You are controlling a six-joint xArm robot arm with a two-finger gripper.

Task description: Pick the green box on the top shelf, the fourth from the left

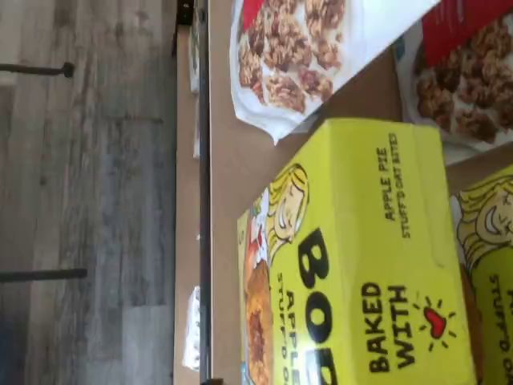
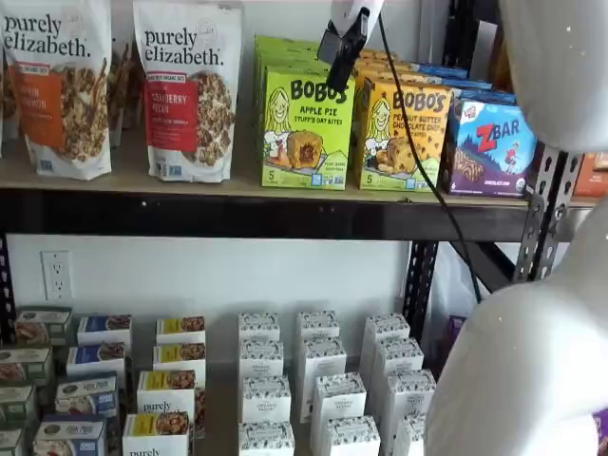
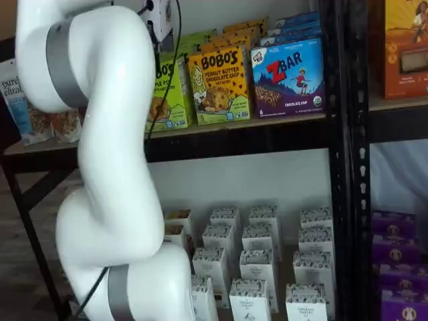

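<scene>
The gripper point(image 2: 344, 40) hangs from above in a shelf view, a white body with black fingers point(image 2: 334, 49) seen side-on just over the top of the green box point(image 2: 306, 128); no gap between the fingers can be made out from this angle, but its jaws stand at their widest and nothing is held between them. A black cable point(image 2: 418, 152) drops from it across the fronts of the neighbouring cartons. The green box stands upright at the front edge of the top shelf point(image 2: 237, 185), the front one of a row of like cartons running back toward the rear of the shelf. In the wrist view its lime-green top and front point(image 1: 361, 265) fill much of the picture, with another of the same cartons point(image 1: 493, 273) close beside it. Against its one side stands the yellow-orange Bobo's box point(image 2: 404, 133), and beyond that the blue ZBar box point(image 2: 494, 147) near the rack's black upright point(image 2: 546, 209). On its other side, with a small gap, stands the cranberry pecan granola bag point(image 2: 187, 90), then a second granola bag point(image 2: 57, 90) toward the shelf's far end. The white arm point(image 3: 107, 167) partly hides the green box in a shelf view. Below, small white cartons point(image 2: 318, 389) stand in rows on the lower shelf.
</scene>
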